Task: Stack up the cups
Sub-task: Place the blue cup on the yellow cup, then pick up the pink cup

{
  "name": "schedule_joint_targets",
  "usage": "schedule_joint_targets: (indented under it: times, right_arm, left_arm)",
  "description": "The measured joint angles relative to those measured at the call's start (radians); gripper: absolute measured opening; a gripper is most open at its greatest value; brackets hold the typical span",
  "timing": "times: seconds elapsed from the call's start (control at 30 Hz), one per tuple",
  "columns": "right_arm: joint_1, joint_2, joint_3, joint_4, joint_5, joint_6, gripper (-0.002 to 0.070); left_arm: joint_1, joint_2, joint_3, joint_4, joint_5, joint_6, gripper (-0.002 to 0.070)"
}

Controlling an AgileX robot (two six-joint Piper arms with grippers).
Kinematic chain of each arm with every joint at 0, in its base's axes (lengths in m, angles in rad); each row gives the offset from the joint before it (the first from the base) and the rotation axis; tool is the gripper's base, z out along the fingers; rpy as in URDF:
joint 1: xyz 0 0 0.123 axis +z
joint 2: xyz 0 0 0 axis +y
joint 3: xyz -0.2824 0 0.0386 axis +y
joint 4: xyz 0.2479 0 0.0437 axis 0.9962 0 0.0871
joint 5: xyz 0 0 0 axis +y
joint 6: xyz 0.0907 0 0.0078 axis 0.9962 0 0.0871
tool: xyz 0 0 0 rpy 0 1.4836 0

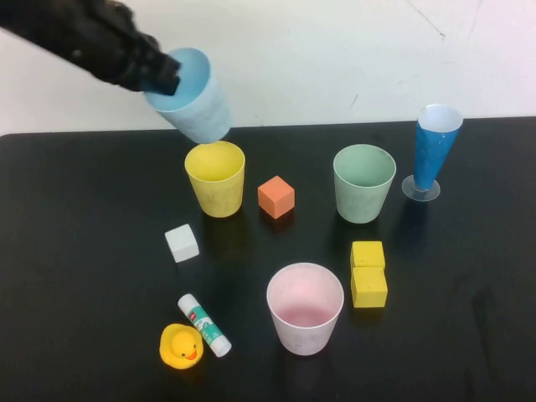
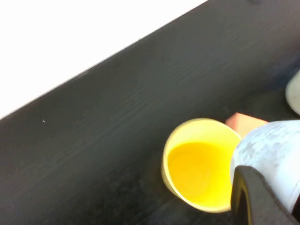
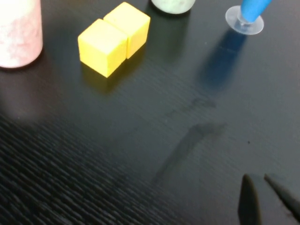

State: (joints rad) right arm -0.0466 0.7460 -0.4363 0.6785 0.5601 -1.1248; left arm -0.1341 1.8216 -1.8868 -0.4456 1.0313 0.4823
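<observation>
My left gripper is shut on the rim of the light blue cup and holds it tilted in the air, just above and behind the yellow cup. In the left wrist view the blue cup sits beside one dark finger, over the yellow cup's open mouth. The pale green cup stands at the right. The pink cup stands at the front. My right gripper is out of the high view; it hangs shut and empty over bare table.
An orange block lies between the yellow and green cups. A white block, a glue stick and a rubber duck lie front left. Two yellow blocks lie right of the pink cup. A tall blue cone stands far right.
</observation>
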Motion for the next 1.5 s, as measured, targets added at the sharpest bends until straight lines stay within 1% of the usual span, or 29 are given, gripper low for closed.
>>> schedule_joint_targets:
  times: [0.17,0.4,0.47,0.5,0.53,0.67,0.7,0.77,0.83,0.9,1.0,1.1,1.17,1.23,1.4,1.5]
  right_arm:
    - [0.000,0.005,0.000,0.009,0.000,0.000,-0.0003]
    - [0.000,0.007,0.000,0.010,0.000,-0.002,-0.0003]
    - [0.000,0.007,0.000,0.010,0.002,-0.006,-0.0003]
    - [0.000,0.007,0.000,0.011,0.007,-0.008,-0.0003]
    - [0.000,0.007,0.000,0.011,0.015,-0.009,-0.0003]
    - [0.000,0.007,-0.002,0.011,0.053,-0.018,-0.0003]
    - [0.000,0.007,-0.009,0.011,0.065,-0.021,-0.0003]
    - [0.000,0.012,-0.032,0.011,0.093,-0.029,-0.0003]
    - [0.000,0.032,-0.080,0.016,0.138,-0.039,-0.0003]
    - [0.000,0.074,-0.144,0.047,0.204,-0.062,-0.0003]
    - [0.000,0.160,-0.242,0.138,0.308,-0.131,-0.0003]
    - [0.002,0.271,-0.341,0.213,0.404,-0.182,-0.0003]
    - [0.033,0.360,-0.402,0.223,0.431,-0.194,-0.0002]
    - [0.090,0.436,-0.464,0.213,0.420,-0.199,-0.0002]
    - [0.329,0.634,-0.625,0.078,0.332,-0.142,-0.0001]
    - [0.452,0.743,-0.738,-0.018,0.327,-0.080,-0.0001]
  left_arm:
    - [-0.038,0.149,-0.140,0.138,0.055,-0.083,0.0014]
    - [-0.056,0.243,-0.171,0.162,0.068,-0.105,0.0015]
    - [-0.066,0.255,-0.175,0.162,0.068,-0.088,0.0030]
    - [-0.072,0.256,-0.175,0.162,0.066,-0.078,0.0048]
    - [-0.079,0.257,-0.175,0.162,0.064,-0.067,0.0081]
    - [-0.093,0.257,-0.176,0.162,0.042,-0.049,0.0267]
    - [-0.095,0.257,-0.176,0.169,0.037,-0.049,0.0298]
    - [-0.095,0.257,-0.176,0.181,0.033,-0.049,0.0320]
    - [-0.097,0.252,-0.176,0.201,0.031,-0.057,0.0300]
    - [-0.099,0.233,-0.176,0.252,0.026,-0.088,0.0233]
    - [-0.099,0.175,-0.176,0.364,0.016,-0.150,0.0107]
    - [-0.099,0.093,-0.176,0.454,0.001,-0.198,0.0034]
    - [-0.099,0.028,-0.177,0.486,-0.006,-0.213,0.0015]
    - [-0.097,-0.033,-0.177,0.500,-0.006,-0.221,0.0008]
    - [-0.097,-0.196,-0.146,0.446,-0.018,-0.227,0.0002]
    - [-0.097,-0.317,-0.050,0.409,-0.046,-0.229,0.0002]
